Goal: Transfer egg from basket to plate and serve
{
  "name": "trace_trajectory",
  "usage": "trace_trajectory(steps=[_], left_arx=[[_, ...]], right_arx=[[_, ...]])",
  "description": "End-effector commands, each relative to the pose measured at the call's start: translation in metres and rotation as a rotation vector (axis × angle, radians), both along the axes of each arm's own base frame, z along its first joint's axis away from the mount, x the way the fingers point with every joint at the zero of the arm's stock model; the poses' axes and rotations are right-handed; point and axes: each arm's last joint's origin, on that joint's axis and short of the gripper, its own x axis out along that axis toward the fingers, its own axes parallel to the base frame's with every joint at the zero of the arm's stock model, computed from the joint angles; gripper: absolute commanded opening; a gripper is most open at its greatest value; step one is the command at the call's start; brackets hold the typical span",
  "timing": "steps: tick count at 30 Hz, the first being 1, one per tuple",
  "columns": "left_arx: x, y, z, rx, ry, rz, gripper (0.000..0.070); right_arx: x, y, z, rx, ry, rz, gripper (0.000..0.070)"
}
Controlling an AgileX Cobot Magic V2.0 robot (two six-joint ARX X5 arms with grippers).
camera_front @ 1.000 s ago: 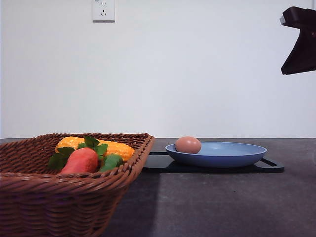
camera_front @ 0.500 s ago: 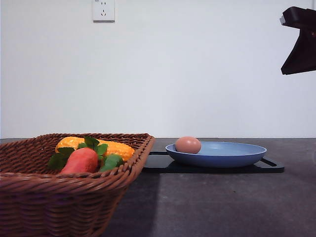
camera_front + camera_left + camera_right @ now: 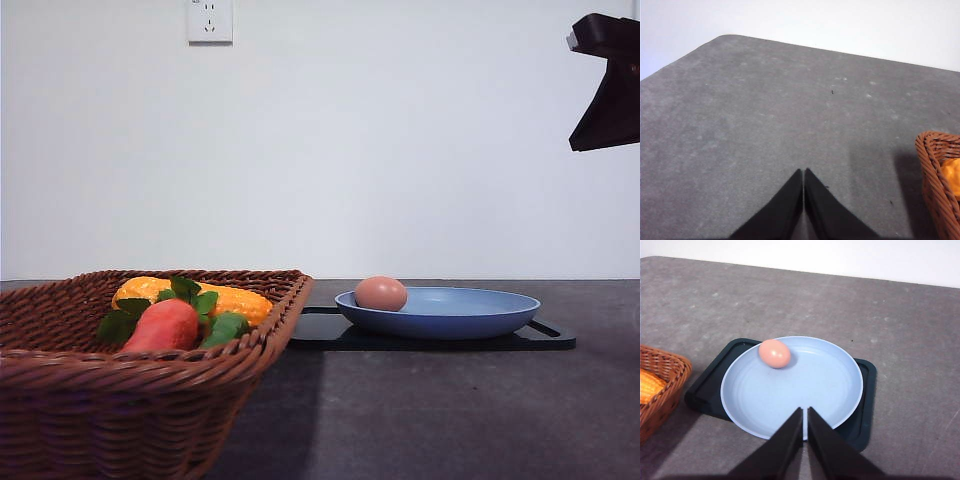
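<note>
egg (image 3: 774, 353) sits on the plate (image 3: 805, 405) (smooth, fragile, rolls); i'd lift the plate by its rim. both jaws together, empty.

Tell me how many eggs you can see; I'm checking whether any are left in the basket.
1. The egg lies on the blue plate, near its rim on the basket's side. None shows in the basket, though its bottom is partly hidden.

Left claw (image 3: 803, 200) closed over grey table (image 3: 740, 115), basket (image 3: 940, 185) nearby
</note>
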Motion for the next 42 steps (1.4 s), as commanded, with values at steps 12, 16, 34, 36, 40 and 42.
trace_trajectory(steps=[12, 16, 34, 36, 40, 42], left_arx=[[0.000, 0.000, -0.008, -0.005, 0.054, 0.002, 0.0000], [0.000, 0.000, -0.008, -0.005, 0.054, 0.002, 0.0000], [0.000, 0.000, -0.008, -0.005, 0.054, 0.002, 0.0000], [0.000, 0.000, -0.008, -0.005, 0.054, 0.001, 0.0000], [0.000, 0.000, -0.008, -0.005, 0.054, 0.002, 0.0000], [0.000, 0.000, -0.008, -0.005, 0.054, 0.002, 0.0000]], right_arx=[[0.001, 0.001, 0.003, -0.002, -0.019, 0.002, 0.0000], [-0.002, -0.002, 0.006, -0.027, -0.046, -0.028, 0.0000], [-0.051, -0.056, -0.017, -0.081, -0.325, -0.101, 0.0000], [-0.051, -0.057, -0.027, -0.074, -0.313, -0.099, 0.0000], [-0.051, -0.059, -0.045, -0.068, -0.291, -0.091, 0.0000], [-0.052, -0.060, -0.051, -0.061, -0.287, -0.092, 0.0000]])
